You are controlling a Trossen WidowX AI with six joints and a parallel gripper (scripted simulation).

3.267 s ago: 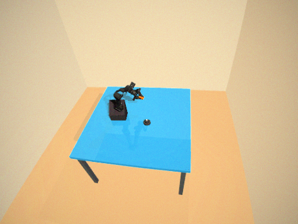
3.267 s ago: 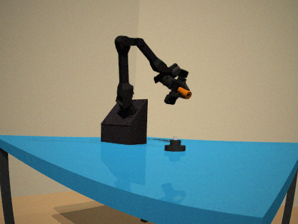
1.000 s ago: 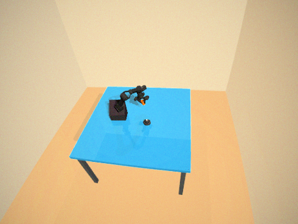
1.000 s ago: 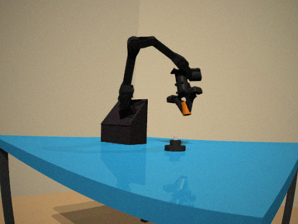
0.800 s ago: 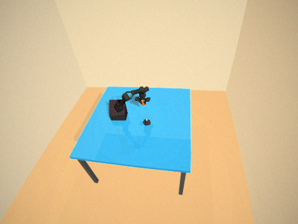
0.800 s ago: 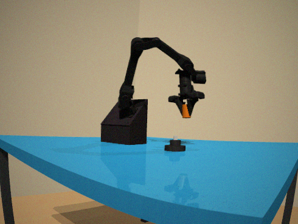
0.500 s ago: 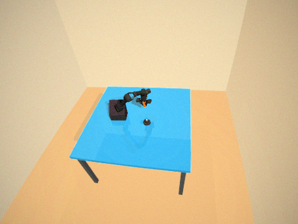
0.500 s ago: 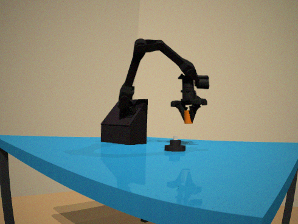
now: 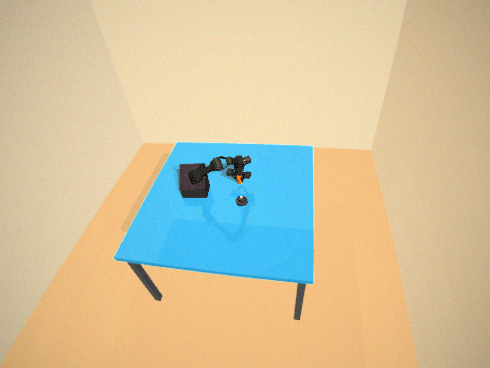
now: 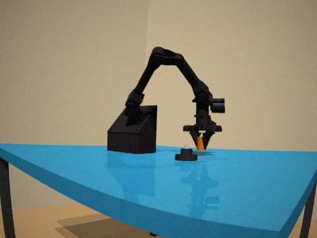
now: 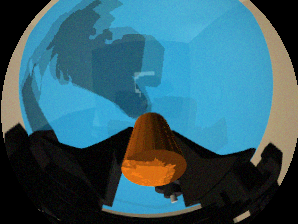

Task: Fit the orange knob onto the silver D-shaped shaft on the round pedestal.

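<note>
Pincer [image 9: 239, 180] [image 10: 200, 149] [image 11: 150, 132]: pinching the orange knob [image 9: 239, 179] [image 10: 200, 143] [image 11: 152, 167], one finger on each side. Pointing down in the exterior view. Knob about upright there, its lower end close to tip level. Knob is off the shaft, held above the table [image 9: 280, 220] [image 10: 155, 191] [image 11: 225, 95]. Hole and its flat not visible, so can't tell alignment.

Round pedestal [image 9: 242, 203] [image 10: 186, 157] [image 11: 167, 189]: dark, stepped, wide lower disc with a narrower part on top, standing on the table. Top view puts it on the near side of the knob; exterior view puts it just left of the knob. Knob and pedestal apart, no contact. Silver shaft [image 9: 241, 198] [image 10: 186, 146] [image 11: 173, 199] stands up from the pedestal's middle, bare. Too small to read its flat side. In the wrist view, pedestal and shaft show partly past the knob's edge, lower right.

Arm [image 9: 216, 164] [image 10: 166, 57]: black, arched up from the left and bent down over the right side in the exterior view. Mounted on a dark block [image 9: 195, 193] [image 10: 123, 142] with a sloped top, left of the pedestal.

Table: blue, glossy, reflects arm and pedestal in the exterior view. Dark legs [image 9: 145, 281] [image 10: 7, 200], tan floor [image 9: 225, 320] [image 10: 35, 220], beige walls [image 9: 250, 70] [image 10: 242, 58] behind.
</note>
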